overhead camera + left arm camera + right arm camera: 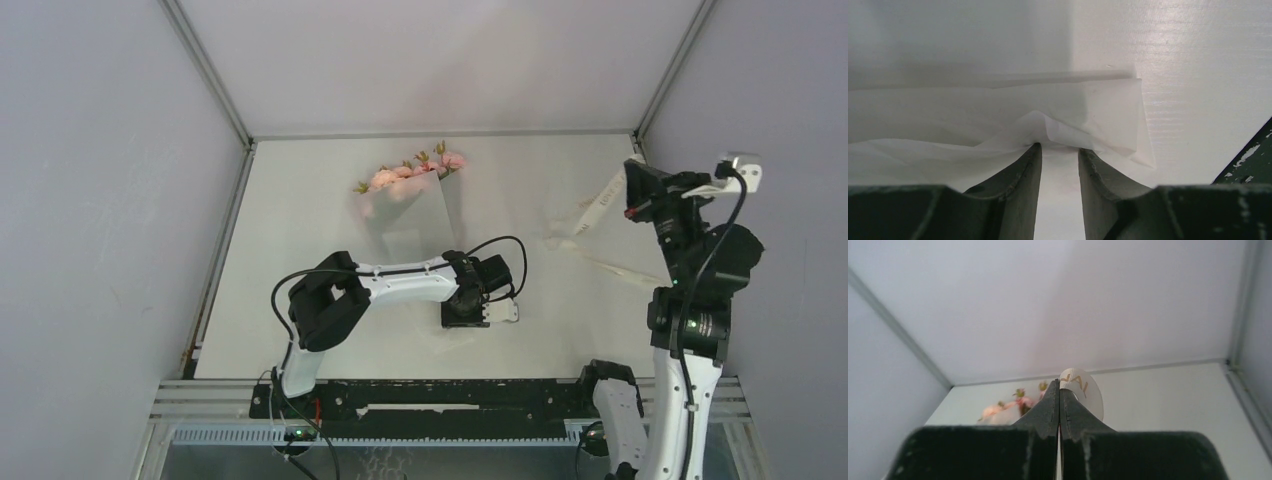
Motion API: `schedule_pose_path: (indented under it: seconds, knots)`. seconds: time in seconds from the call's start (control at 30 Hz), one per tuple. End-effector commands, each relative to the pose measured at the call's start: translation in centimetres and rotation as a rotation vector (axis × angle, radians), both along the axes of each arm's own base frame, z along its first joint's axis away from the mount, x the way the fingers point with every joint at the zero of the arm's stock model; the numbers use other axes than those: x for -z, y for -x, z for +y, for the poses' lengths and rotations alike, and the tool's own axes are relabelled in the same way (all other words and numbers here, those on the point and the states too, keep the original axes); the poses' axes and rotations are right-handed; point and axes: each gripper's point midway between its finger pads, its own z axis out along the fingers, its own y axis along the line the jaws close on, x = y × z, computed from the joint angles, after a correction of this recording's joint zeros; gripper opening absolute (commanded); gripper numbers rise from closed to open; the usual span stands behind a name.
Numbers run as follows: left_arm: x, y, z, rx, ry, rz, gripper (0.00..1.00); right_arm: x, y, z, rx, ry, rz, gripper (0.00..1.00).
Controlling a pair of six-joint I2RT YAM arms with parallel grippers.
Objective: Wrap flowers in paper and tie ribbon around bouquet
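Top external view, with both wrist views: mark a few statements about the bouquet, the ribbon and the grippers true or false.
1. The right gripper is shut on the ribbon. True.
2. The ribbon is tied round the bouquet. False: it hangs from the right gripper, apart from the bouquet and to its right.
3. The flowers poke out of the paper at its far end. True.
4. The left gripper holds the ribbon. False: its tips pinch gathered paper, and no ribbon shows in its wrist view.
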Motion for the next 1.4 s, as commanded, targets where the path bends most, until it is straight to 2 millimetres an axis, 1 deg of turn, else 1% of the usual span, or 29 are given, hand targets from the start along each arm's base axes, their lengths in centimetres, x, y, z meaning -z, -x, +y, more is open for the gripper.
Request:
schedule_pose_path:
  seconds: [0.0, 0.03, 0.07, 0.13, 0.17, 0.23, 0.27, 0.33, 0.37, 0.4, 0.43, 0.47, 0.53, 0.6, 0.67, 0.7, 0.77, 0.8, 0.83, 0.87, 0.9, 0.97, 1.07, 1.17, 1.23, 1.3, 1.37]
  knots:
    - [3.6, 0.5, 1.4, -0.007, -0.059, 0.075, 0.40, 5.3, -1.0, -4.0, 0.125, -0.090, 0.208, 0.00]
    - [3.5, 0.5, 1.4, -0.007, -0.057, 0.074, 0.40, 6.0, -1.1, -4.2, 0.115, -0.123, 0.229, 0.00]
    - [3.5, 0.5, 1.4, -0.007, -0.058, 0.075, 0.40, 6.7, -1.3, -4.1, 0.096, -0.150, 0.247, 0.00]
    - [3.5, 0.5, 1.5, -0.008, -0.059, 0.073, 0.40, 7.8, -1.7, -3.4, 0.055, -0.173, 0.274, 0.00]
    - [3.6, 0.5, 1.5, -0.007, -0.059, 0.072, 0.40, 8.3, -1.8, -2.7, 0.023, -0.177, 0.290, 0.00]
    - [3.5, 0.5, 1.4, -0.009, -0.057, 0.075, 0.40, 9.4, -1.7, 0.3, -0.117, -0.157, 0.324, 0.00]
    - [3.6, 0.5, 1.5, -0.007, -0.061, 0.076, 0.40, 9.8, -1.3, 2.3, -0.216, -0.134, 0.343, 0.00]
    - [3.5, 0.5, 1.4, -0.008, -0.060, 0.076, 0.41, 10.2, 0.6, 6.5, -0.431, -0.094, 0.362, 0.00]
    - [3.5, 0.5, 1.5, -0.009, -0.061, 0.076, 0.41, 9.8, 2.0, 8.4, -0.541, -0.076, 0.352, 0.00]
    - [3.6, 0.5, 1.5, -0.009, -0.060, 0.076, 0.41, 8.9, 3.4, 9.9, -0.631, -0.057, 0.316, 0.00]
    - [3.6, 0.4, 1.5, -0.011, -0.061, 0.077, 0.41, 7.4, 4.9, 11.1, -0.694, -0.033, 0.251, 0.00]
    - [3.6, 0.4, 1.5, -0.011, -0.061, 0.078, 0.41, 5.6, 6.0, 11.6, -0.720, -0.003, 0.173, 0.00]
    - [3.6, 0.5, 1.4, -0.011, -0.061, 0.080, 0.41, 0.7, 8.1, 11.4, -0.689, 0.064, -0.001, 0.00]
    - [3.7, 0.4, 1.4, -0.012, -0.063, 0.080, 0.41, -4.8, 9.3, 10.4, -0.598, 0.104, -0.133, 0.00]
    - [3.6, 0.5, 1.4, -0.010, -0.064, 0.081, 0.41, -9.8, 11.0, 10.4, -0.581, 0.136, -0.235, 0.00]
    - [3.6, 0.5, 1.4, -0.012, -0.063, 0.081, 0.41, -11.9, 12.0, 10.6, -0.593, 0.149, -0.287, 0.00]
    - [3.7, 0.5, 1.5, -0.012, -0.065, 0.080, 0.41, -15.2, 13.2, 10.7, -0.596, 0.167, -0.371, 0.00]
    - [3.7, 0.5, 1.5, -0.012, -0.065, 0.080, 0.41, -16.2, 13.6, 10.7, -0.584, 0.181, -0.402, 0.00]
    - [3.7, 0.4, 1.5, -0.012, -0.065, 0.080, 0.41, -16.7, 13.6, 10.4, -0.555, 0.185, -0.414, 0.00]
    - [3.7, 0.4, 1.5, -0.012, -0.066, 0.080, 0.42, -16.9, 13.2, 9.9, -0.515, 0.182, -0.417, 0.00]
    - [3.7, 0.5, 1.5, -0.012, -0.066, 0.082, 0.41, -16.4, 12.2, 9.2, -0.467, 0.175, -0.398, 0.00]
    - [3.7, 0.4, 1.5, -0.011, -0.065, 0.081, 0.42, -14.5, 9.9, 7.9, -0.385, 0.151, -0.330, 0.00]
    - [3.7, 0.5, 1.5, -0.012, -0.065, 0.081, 0.41, -10.2, 5.7, 6.1, -0.280, 0.099, -0.184, 0.00]
    - [3.7, 0.5, 1.5, -0.012, -0.065, 0.083, 0.42, -4.8, 1.7, 4.4, -0.195, 0.032, 0.008, 0.00]
    - [3.7, 0.5, 1.5, -0.012, -0.065, 0.084, 0.42, -0.8, -0.5, 3.0, -0.126, -0.003, 0.143, 0.00]
    - [3.7, 0.4, 1.4, -0.011, -0.064, 0.084, 0.42, 3.8, -2.8, 1.5, -0.042, -0.070, 0.285, 0.00]
    - [3.7, 0.4, 1.5, -0.011, -0.066, 0.084, 0.42, 8.2, -4.3, 1.3, -0.035, -0.122, 0.405, 0.00]
